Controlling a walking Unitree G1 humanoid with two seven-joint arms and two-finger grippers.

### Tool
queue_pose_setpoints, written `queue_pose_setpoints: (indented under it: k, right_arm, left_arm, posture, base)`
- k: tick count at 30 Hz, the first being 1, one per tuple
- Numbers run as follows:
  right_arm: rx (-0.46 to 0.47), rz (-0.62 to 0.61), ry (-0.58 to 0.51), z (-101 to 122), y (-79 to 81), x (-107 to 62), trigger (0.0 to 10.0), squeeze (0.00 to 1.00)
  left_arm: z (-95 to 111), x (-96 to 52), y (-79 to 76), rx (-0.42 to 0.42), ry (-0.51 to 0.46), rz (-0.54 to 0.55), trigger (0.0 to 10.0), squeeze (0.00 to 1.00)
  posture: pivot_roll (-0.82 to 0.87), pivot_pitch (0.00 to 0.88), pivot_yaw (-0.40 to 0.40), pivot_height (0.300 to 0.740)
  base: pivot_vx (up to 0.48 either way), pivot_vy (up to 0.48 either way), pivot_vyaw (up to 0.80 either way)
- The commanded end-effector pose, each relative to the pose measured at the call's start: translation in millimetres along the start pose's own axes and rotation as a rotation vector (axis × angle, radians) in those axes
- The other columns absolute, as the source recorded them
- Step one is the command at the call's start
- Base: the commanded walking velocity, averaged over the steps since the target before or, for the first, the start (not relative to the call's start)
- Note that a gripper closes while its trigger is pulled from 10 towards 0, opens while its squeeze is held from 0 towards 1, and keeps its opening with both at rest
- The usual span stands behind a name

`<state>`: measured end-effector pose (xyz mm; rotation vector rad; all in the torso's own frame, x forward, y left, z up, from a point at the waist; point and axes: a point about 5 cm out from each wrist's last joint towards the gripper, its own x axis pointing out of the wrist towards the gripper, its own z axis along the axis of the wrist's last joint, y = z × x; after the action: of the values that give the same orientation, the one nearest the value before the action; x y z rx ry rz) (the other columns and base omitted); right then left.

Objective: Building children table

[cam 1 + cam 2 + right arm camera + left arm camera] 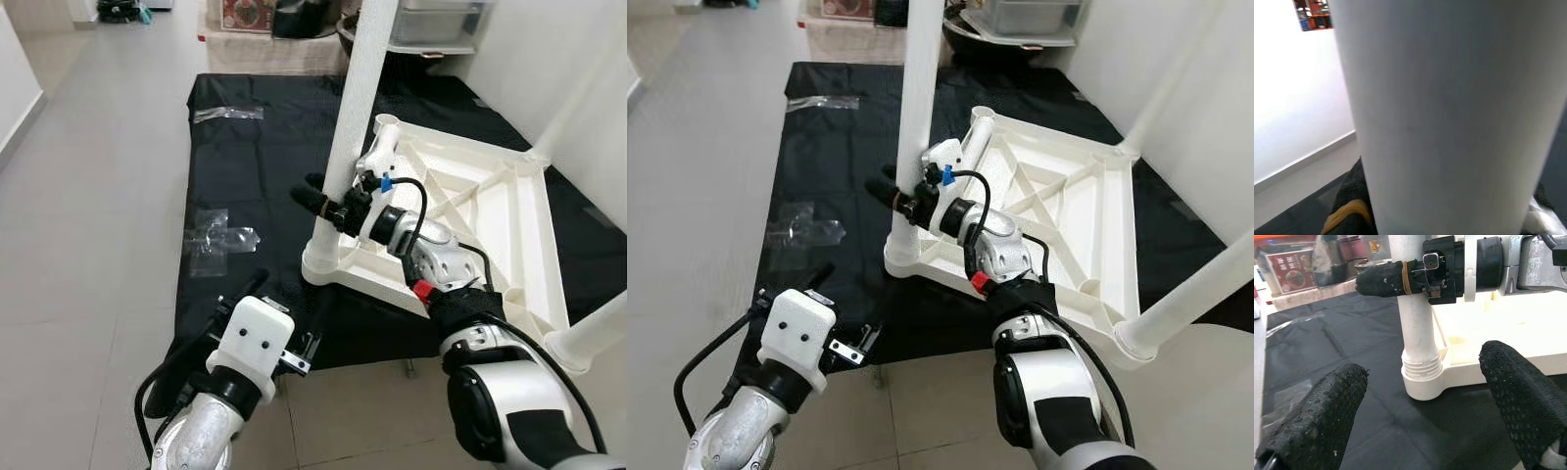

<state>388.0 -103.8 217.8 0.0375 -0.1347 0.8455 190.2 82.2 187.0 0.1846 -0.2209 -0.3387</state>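
The right hand (pixel 328 204) is clamped around the smooth, stiff, probably light table leg (pixel 355 108) just above its socket at the upturned table's (pixel 509 211) near corner; the left hand (pixel 1420 416) hangs wide open, empty.

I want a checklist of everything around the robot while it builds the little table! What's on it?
Surface: black mat spread over a low table on a pale tiled floor.
Job's things: white tabletop lies upside down on the mat; one white leg stands upright in its near corner socket; other legs stand at other corners.
Clutter: strips of clear tape on the mat.
Hands: right hand closed around the upright leg; left hand open, low in front of that leg's base, touching nothing.
Cables: black cables run along the right arm.
Surroundings: boxes and a storage bin beyond the mat; white wall on the robot's right.
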Motion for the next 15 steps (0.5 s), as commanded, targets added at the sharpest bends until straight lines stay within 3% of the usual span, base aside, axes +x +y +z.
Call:
queue_pose_setpoints:
  k: [1,2,3,4,5,6,7,9,15]
  right_arm:
    - [-0.001,-0.112,-0.016,0.4,-9.5,-5.3,0.0,0.0]
    - [-0.001,-0.112,-0.016,0.4,-9.5,-5.3,0.0,0.0]
    - [-0.016,-0.232,-0.005,-1.1,-14.6,-8.1,0.0,0.0]
    - [-0.033,-0.429,0.022,-5.3,-22.8,-14.3,0.0,0.0]
    - [-0.033,-0.429,0.022,-5.3,-22.8,-14.3,0.0,0.0]
    - [-0.066,-0.597,0.051,-9.8,-26.2,-22.8,0.0,0.0]
    - [-0.064,-0.757,0.068,-14.6,-25.9,-32.6,0.0,0.0]
    - [-0.03,-0.951,0.082,-20.5,-17.6,-46.2,0.0,0.0]
    - [0.015,-1.049,0.066,-21.3,-2.4,-47.7,0.0,0.0]
  left_arm:
    - [-2.0,-0.1,-0.6,-0.001,0.009,0.001,10.0,0.0]
    - [-2.0,-0.1,-0.6,-0.001,0.009,0.001,10.0,0.0]
    - [-2.1,-0.2,-0.6,-0.001,0.008,0.0,10.0,0.0]
    - [-2.3,-0.4,-0.7,-0.001,0.008,0.0,10.0,0.0]
    - [-2.3,-0.4,-0.7,-0.001,0.008,0.0,10.0,0.0]
    - [-2.4,-0.4,-1.0,-0.002,0.008,-0.001,10.0,0.0]
    - [-2.5,-0.4,-1.4,-0.003,0.008,-0.002,10.0,0.0]
    - [-2.7,-0.3,-1.7,-0.003,0.008,-0.003,10.0,0.0]
    - [-2.7,0.1,-2.1,-0.002,0.007,-0.005,10.0,0.0]
  posture:
    - [0.11,0.083,-0.113,0.74]
    - [0.11,0.083,-0.113,0.74]
    - [0.1,0.082,-0.11,0.74]
    - [0.1,0.079,-0.107,0.74]
    - [0.1,0.079,-0.107,0.74]
    - [0.1,0.08,-0.106,0.74]
    - [0.1,0.08,-0.106,0.74]
    - [0.1,0.075,-0.103,0.74]
    - [0.1,0.072,-0.109,0.74]
  base:
    - [0.0,0.0,0.0]
    - [0.0,0.0,0.0]
    - [0.0,0.0,0.0]
    - [0.0,0.0,0.0]
    - [0.0,0.0,0.0]
    - [0.0,0.0,0.0]
    - [0.0,0.0,0.0]
    - [0.0,0.0,0.0]
    - [0.0,0.0,0.0]
